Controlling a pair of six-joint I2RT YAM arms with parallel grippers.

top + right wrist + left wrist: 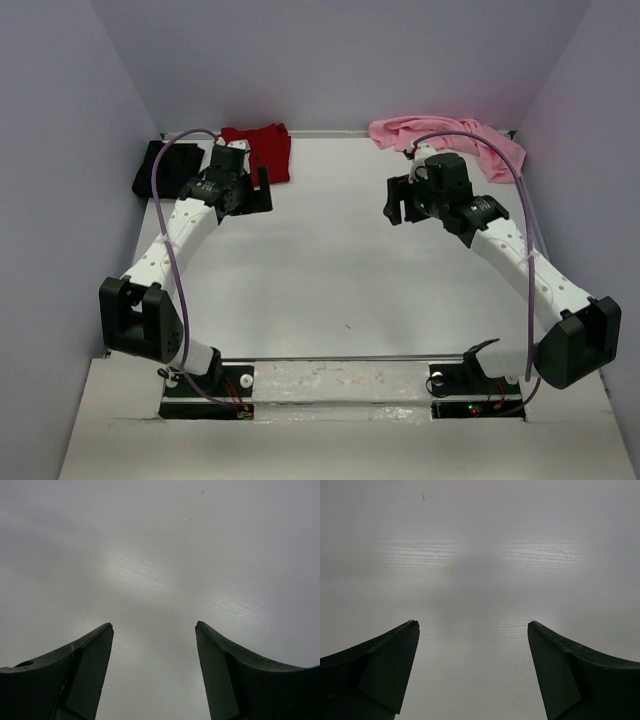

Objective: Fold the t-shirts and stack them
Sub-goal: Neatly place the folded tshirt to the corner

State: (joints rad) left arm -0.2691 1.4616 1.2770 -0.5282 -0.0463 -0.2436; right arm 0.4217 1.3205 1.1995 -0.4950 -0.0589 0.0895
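Note:
A dark red t-shirt (266, 148) lies folded at the back of the table, left of centre. A black t-shirt (158, 166) lies at the back left corner, partly behind the left arm's cable. A light pink t-shirt (430, 132) lies crumpled at the back right. My left gripper (258, 192) is open and empty, just in front of the red shirt. My right gripper (398, 205) is open and empty, in front of the pink shirt. Both wrist views show only bare table between the open fingers (390, 670) (85, 670).
The white table (330, 280) is walled by pale panels at the left, back and right. Purple cables (165, 250) loop along both arms. The arm bases (210, 385) sit at the near edge.

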